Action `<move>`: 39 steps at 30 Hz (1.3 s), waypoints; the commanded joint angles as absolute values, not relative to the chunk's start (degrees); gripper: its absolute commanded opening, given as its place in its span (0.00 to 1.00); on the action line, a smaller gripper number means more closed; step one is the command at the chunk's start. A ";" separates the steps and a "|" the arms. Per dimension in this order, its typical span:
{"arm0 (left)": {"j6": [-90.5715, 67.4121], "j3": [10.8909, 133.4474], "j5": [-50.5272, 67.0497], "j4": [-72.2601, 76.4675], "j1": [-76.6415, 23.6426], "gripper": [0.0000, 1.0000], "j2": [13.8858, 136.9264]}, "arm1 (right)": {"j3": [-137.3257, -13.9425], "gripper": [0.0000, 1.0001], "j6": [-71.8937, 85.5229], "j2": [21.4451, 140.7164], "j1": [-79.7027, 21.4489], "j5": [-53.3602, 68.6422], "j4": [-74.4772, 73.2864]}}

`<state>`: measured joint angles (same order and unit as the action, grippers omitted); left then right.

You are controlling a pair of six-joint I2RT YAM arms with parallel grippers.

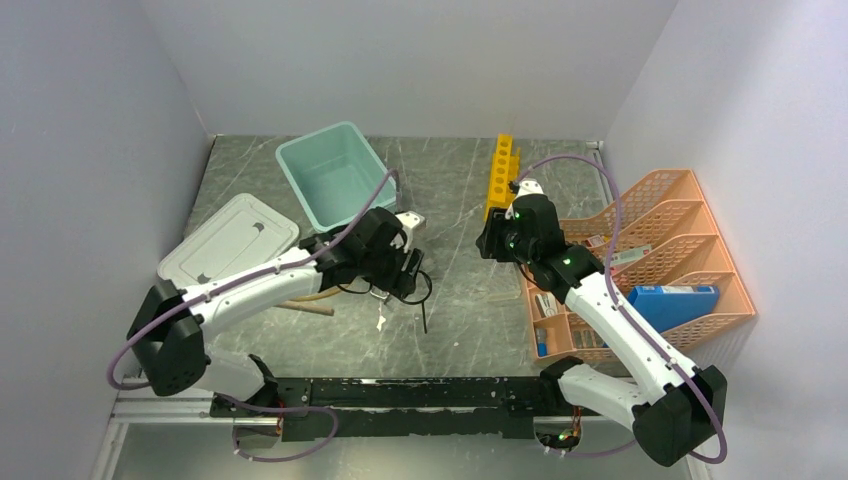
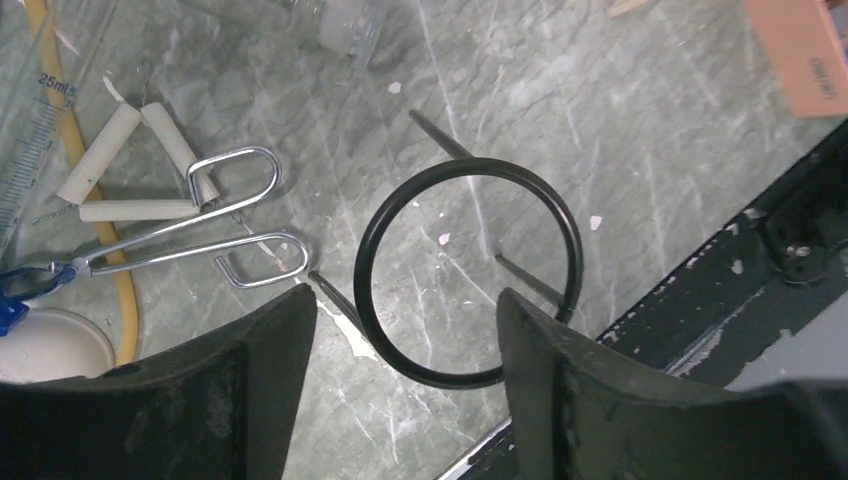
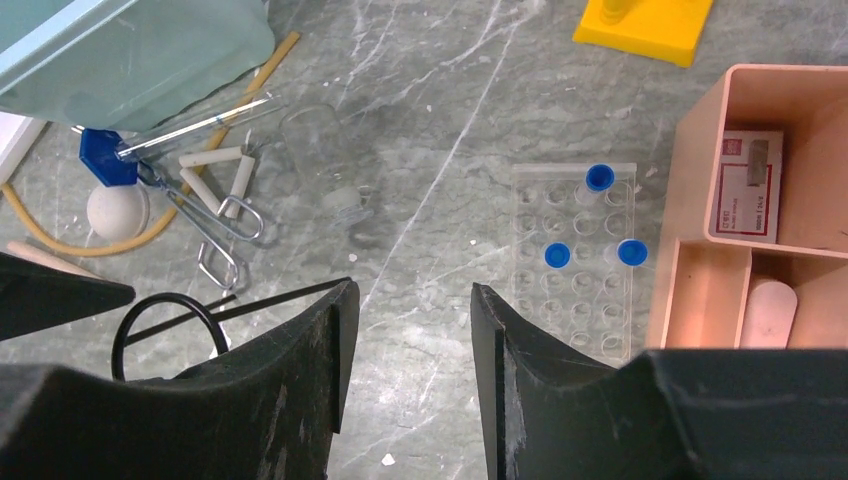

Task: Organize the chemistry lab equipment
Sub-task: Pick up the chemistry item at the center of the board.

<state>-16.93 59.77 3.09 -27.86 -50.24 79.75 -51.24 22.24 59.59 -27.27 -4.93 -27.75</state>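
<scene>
My left gripper (image 2: pixel 403 300) is open low over the black wire ring stand (image 2: pixel 362 275). Its jaws straddle the near arc of the ring, and the right finger hides a bit of it. A silver wire clip (image 2: pixel 150 258), white-sleeved triangle (image 2: pixel 135 210) and tan hose (image 2: pixel 72 150) lie just left of the ring. My right gripper (image 3: pixel 412 290) hangs open over bare table with nothing between its fingers. Blue-capped tubes (image 3: pixel 557 255) stand in a clear tray to its right. The yellow rack (image 1: pixel 502 170) stands at the back. A wooden stick (image 1: pixel 305 308) lies under the left arm.
The teal tub (image 1: pixel 335 180) sits at the back left with its grey-white lid (image 1: pixel 228 240) beside it. The orange organiser (image 1: pixel 660 260) with a blue box (image 1: pixel 672 300) fills the right side. A clear glass beaker (image 3: pixel 325 160) and white dish (image 3: pixel 117 212) lie among the clutter.
</scene>
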 commanded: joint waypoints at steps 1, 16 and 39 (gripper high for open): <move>-17.84 63.20 -2.75 -30.77 -51.84 0.66 82.88 | -50.85 0.49 21.14 58.45 -26.80 -5.02 -27.61; -18.96 66.47 -7.33 -33.83 -53.85 0.24 85.94 | -50.36 0.49 21.55 58.18 -26.81 -4.68 -27.75; -18.36 76.24 -4.12 -40.67 -55.20 0.05 79.67 | -51.46 0.49 22.80 55.08 -26.82 -5.67 -30.18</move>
